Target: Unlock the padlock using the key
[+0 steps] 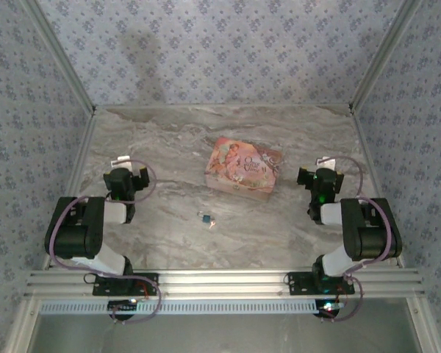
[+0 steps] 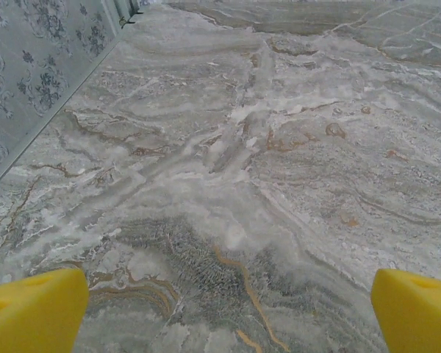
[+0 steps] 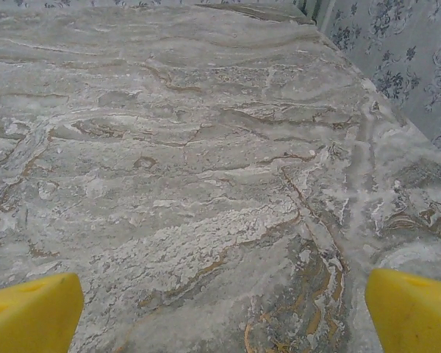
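**Overhead view.** The grey-veined marble table (image 1: 169,147) carries three loose items.
- The tiny blue-teal padlock with a dark metal part (image 1: 203,216) lies at about 6 o'clock from the table centre, toward the near edge.
- The tiny pale silvery-white metal key (image 1: 212,223) lies just beside the padlock at its 4 o'clock. Whether the two touch cannot be told at this size.
- The flat pink illustrated cardboard box (image 1: 243,169) sits at 1 o'clock from the padlock, apart from it and slightly askew to the table edges. It covers neither small piece.

**Grippers, overhead.**
- The left gripper (image 1: 134,179) hangs at 10 o'clock from the padlock, well apart from it and near the left blue-flowered papered wall (image 1: 29,110). Bare marble lies between this gripper and the padlock.
- The right gripper (image 1: 320,178) hangs at 2 o'clock from the padlock, well apart, and at 3 o'clock from the box, past its right end. The box's near right corner comes close to the straight line from this gripper to the padlock.

**Left wrist view.** The yellow fingertips (image 2: 33,312) sit in the two bottom corners, spread wide — nothing is held, and bare marble lies between them. The papered wall runs at 10 o'clock.

**Right wrist view.** The yellow fingertips (image 3: 31,312) are likewise spread wide with bare marble between them. The papered wall stands at 2 o'clock.
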You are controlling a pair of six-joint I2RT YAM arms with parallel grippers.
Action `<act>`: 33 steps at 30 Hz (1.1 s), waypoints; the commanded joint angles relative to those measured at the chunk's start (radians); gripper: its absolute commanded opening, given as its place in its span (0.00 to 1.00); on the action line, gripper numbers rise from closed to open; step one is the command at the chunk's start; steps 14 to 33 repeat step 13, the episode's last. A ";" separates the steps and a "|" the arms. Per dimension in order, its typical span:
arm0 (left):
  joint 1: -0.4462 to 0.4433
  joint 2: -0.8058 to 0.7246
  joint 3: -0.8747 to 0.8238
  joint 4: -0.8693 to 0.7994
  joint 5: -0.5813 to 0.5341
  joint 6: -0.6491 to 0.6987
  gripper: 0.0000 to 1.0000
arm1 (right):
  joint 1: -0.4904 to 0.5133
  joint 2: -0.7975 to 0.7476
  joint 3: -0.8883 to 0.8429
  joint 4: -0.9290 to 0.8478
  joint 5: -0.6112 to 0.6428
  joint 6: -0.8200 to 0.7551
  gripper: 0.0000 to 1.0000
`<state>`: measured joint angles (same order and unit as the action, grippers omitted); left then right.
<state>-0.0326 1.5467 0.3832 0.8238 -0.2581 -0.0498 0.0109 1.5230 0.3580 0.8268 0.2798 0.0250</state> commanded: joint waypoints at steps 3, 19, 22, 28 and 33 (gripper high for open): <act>-0.007 -0.008 -0.001 0.062 -0.022 0.009 0.98 | -0.004 -0.002 0.007 0.036 -0.056 -0.022 1.00; -0.016 -0.009 -0.004 0.066 -0.016 0.019 0.98 | -0.013 0.005 0.012 0.031 -0.078 -0.020 1.00; -0.016 -0.009 -0.004 0.066 -0.016 0.019 0.98 | -0.013 0.005 0.012 0.031 -0.078 -0.020 1.00; -0.016 -0.009 -0.004 0.066 -0.016 0.019 0.98 | -0.013 0.005 0.012 0.031 -0.078 -0.020 1.00; -0.016 -0.009 -0.004 0.066 -0.016 0.019 0.98 | -0.013 0.005 0.012 0.031 -0.078 -0.020 1.00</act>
